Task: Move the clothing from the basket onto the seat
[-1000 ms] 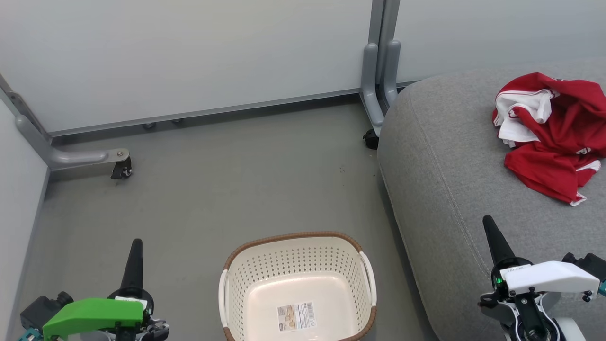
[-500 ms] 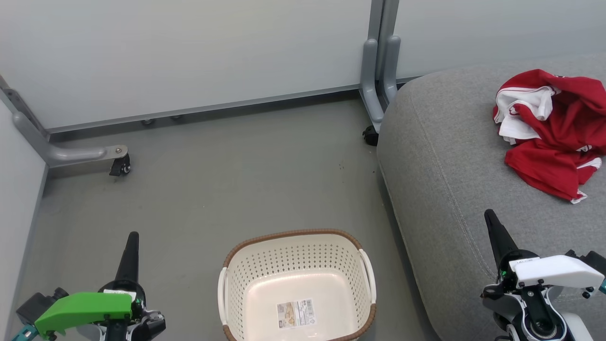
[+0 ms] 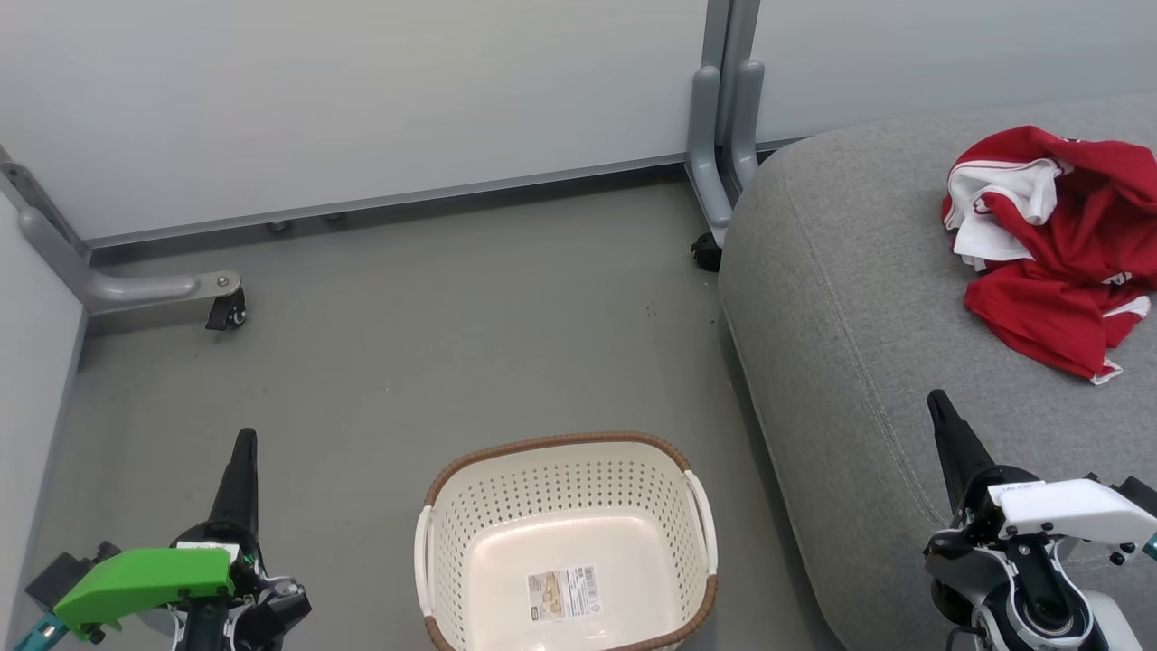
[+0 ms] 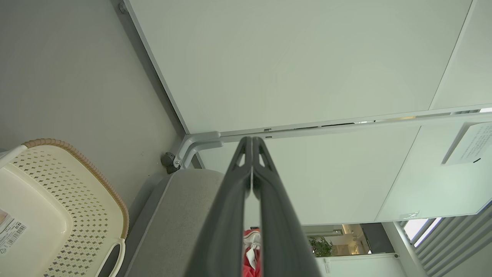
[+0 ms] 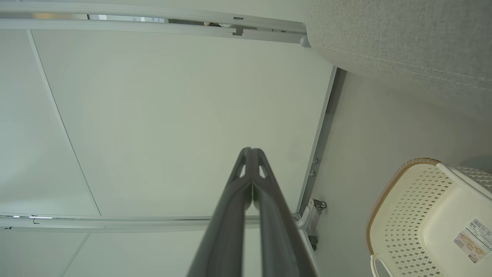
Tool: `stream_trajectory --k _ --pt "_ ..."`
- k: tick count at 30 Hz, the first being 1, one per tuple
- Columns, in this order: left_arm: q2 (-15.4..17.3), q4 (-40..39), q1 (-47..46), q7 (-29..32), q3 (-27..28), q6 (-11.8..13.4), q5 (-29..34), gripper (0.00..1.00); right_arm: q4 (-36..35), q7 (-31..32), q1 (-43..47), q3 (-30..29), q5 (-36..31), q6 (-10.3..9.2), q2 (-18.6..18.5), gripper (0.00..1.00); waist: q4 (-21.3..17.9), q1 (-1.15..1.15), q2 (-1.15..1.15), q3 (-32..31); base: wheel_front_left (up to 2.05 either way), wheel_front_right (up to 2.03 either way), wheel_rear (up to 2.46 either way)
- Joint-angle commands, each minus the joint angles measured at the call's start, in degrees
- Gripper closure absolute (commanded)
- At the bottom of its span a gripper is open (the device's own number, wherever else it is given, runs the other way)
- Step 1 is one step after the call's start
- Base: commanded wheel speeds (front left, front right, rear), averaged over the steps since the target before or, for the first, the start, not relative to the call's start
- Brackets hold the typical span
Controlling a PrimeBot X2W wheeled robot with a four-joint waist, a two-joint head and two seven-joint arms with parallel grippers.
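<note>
The cream basket (image 3: 696, 506) with a brown rim stands on the floor at the bottom centre, holding nothing but the label on its bottom. The red and white clothing (image 3: 1058, 244) lies crumpled on the large grey seat (image 3: 859, 316) at the right. My left gripper (image 3: 244, 440) is shut and holds nothing, left of the basket over the floor. My right gripper (image 3: 935, 400) is shut too, above the seat's front edge. The left wrist view shows the shut left gripper (image 4: 251, 139), the basket (image 4: 77, 184), the seat (image 4: 180, 215) and a sliver of clothing (image 4: 251, 254). The right wrist view shows the right gripper (image 5: 250, 150), the basket (image 5: 415, 200) and the seat (image 5: 403, 38).
Pale partition walls close off the back and left. Their grey feet with casters stand on the floor, one at the left (image 3: 221, 312) and one by the seat's far corner (image 3: 714, 208). Bare grey floor (image 3: 452, 344) lies between the walls, the basket and the seat.
The whole head picture has slid slightly up, so the camera moved. Both arms have drifted a little outward and up in the picture. Both grippers stay shut.
</note>
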Motion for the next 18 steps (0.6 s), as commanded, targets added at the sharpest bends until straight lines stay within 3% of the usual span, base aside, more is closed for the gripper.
stream_trajectory --k 1,18 --pt "0.21 0.12 -1.37 0.44 0.30 -0.42 -1.17 1.00 0.17 0.42 -0.65 -0.26 1.25 0.03 0.03 1.00 -0.01 0.00 0.00 0.07 0.00 0.00 0.00" --pt "-0.08 0.92 -2.36 1.86 1.37 -0.84 -5.20 1.00 0.71 1.74 -1.33 -1.15 5.39 0.02 0.25 1.00 -0.11 0.00 0.00 0.58 0.00 0.00 0.00"
